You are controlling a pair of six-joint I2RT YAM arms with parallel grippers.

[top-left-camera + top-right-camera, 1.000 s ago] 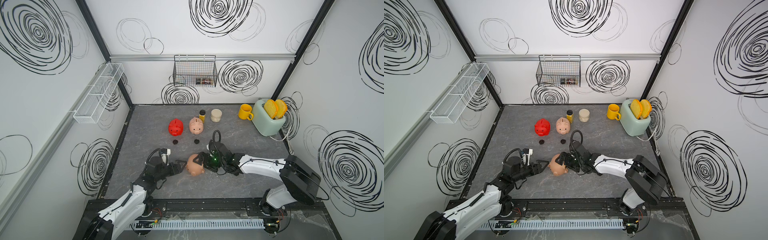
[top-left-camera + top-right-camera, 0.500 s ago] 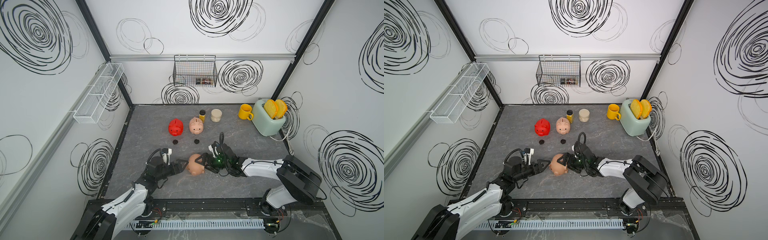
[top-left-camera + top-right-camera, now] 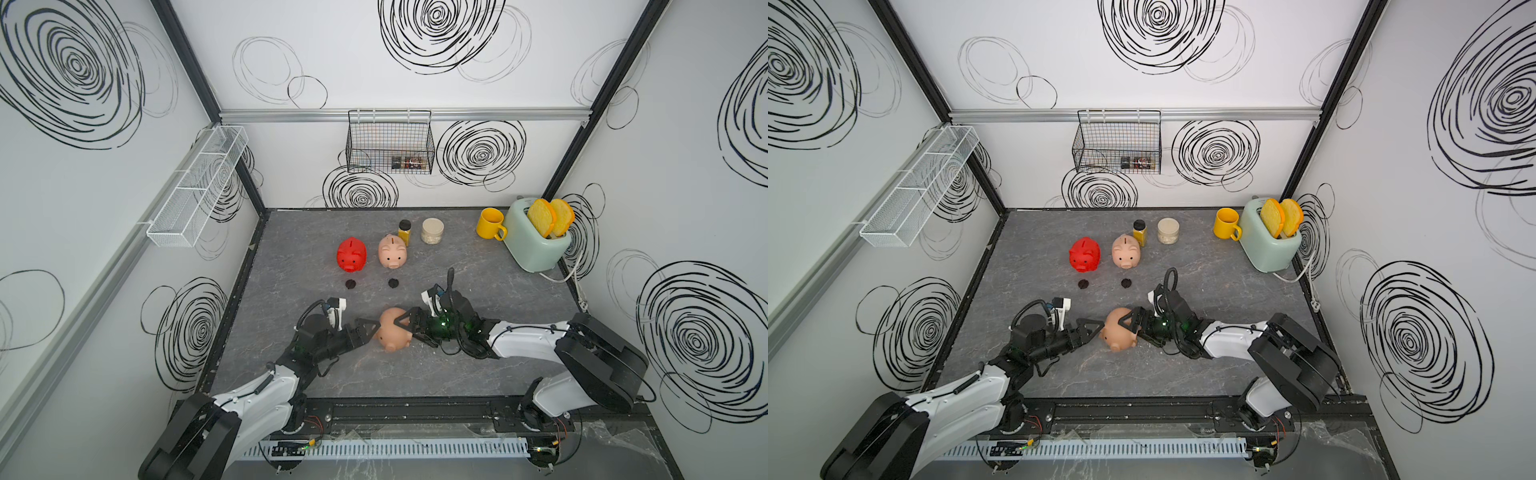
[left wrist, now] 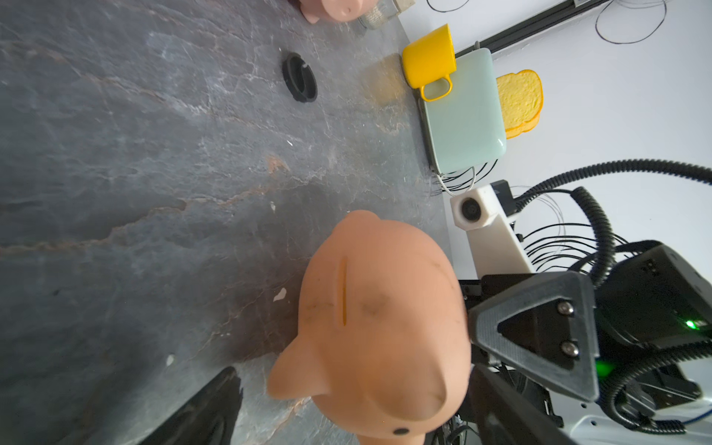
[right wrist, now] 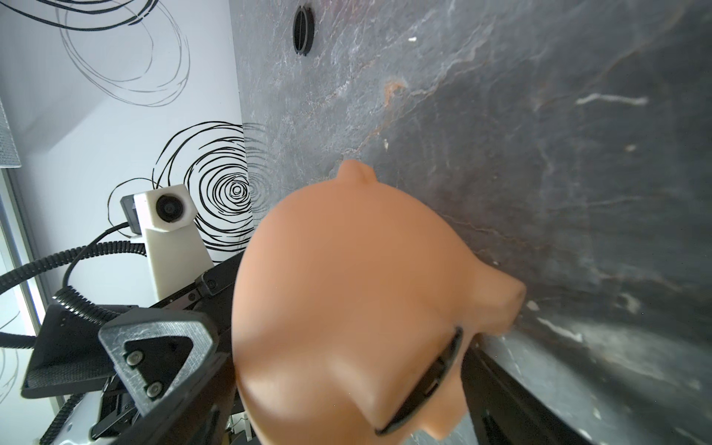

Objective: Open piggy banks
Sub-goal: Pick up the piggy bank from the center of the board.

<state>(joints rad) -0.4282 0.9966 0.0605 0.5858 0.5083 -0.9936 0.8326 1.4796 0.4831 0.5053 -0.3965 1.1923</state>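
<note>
Peach-tan piggy bank (image 3: 392, 336), belly plug (image 5: 439, 370) in — left jaws, right jaws open astride it; I clamp next, then unplug.

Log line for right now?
tan pig on side, plug in | right gripper open around it | left gripper open beside | loose plugs on table

Right wrist (image 3: 457, 320): shifted back toward its arm's base, cable loop (image 3: 450, 282) with it; right jaws a shade narrower. Left jaws: barely moved, tips still just beside the peach-tan piggy bank (image 3: 392, 336).
</note>
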